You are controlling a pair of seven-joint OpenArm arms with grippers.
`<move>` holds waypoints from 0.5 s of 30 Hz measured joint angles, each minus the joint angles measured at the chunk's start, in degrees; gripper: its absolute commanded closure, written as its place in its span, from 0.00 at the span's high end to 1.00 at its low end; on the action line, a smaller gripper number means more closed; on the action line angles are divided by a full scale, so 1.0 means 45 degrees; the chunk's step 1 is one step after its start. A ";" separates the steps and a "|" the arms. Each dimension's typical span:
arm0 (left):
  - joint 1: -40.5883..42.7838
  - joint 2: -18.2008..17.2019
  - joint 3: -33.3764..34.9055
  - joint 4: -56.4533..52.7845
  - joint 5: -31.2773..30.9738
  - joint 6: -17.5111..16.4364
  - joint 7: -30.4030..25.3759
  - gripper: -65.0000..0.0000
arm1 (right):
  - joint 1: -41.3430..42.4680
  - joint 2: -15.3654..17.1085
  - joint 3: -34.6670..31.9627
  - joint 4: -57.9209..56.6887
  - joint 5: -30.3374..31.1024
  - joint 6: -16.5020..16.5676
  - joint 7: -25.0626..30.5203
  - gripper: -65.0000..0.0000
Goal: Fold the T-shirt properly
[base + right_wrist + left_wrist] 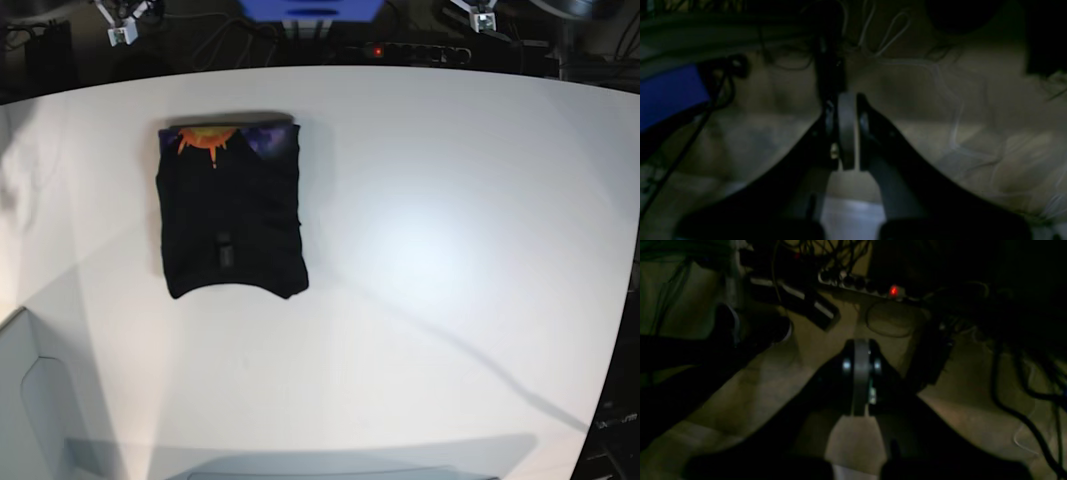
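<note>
In the left wrist view, dark and blurred, the left end effector [861, 373] points away from the bench toward a floor strewn with cables and a power strip [860, 283] with a red light. Its two fingers are pressed together around a grey pad and grip nothing. The T-shirt does not appear here, so this camera cannot warn of any trouble with the cloth.

In the right wrist view, equally dim, the right end effector [845, 130] is likewise closed tight, empty, and aimed at loose white and black cables [940, 86] on the floor. A blue panel [670, 93] sits at the left edge. If either arm swings back carelessly, those cables seem the likeliest thing to snag.

In the base view, the T-shirt [232, 208] lies on the white bench [450, 250], toward the far left, folded into a compact rectangle with its orange and purple print along the far edge and a small label near the middle. Both arms are still moving beyond the far edge, well apart from the cloth. The fold looks essentially finished. The near edge curves and one near corner bulges slightly, so the layers could slip open if an end effector returned and dragged across them.
</note>
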 measured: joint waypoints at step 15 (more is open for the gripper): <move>-0.6436 -0.1243 0.2176 -1.1798 0.0078 0.0078 -0.3220 0.00 | 0.3784 -0.0389 -0.0384 -0.7597 -0.3599 -0.0010 0.5251 0.00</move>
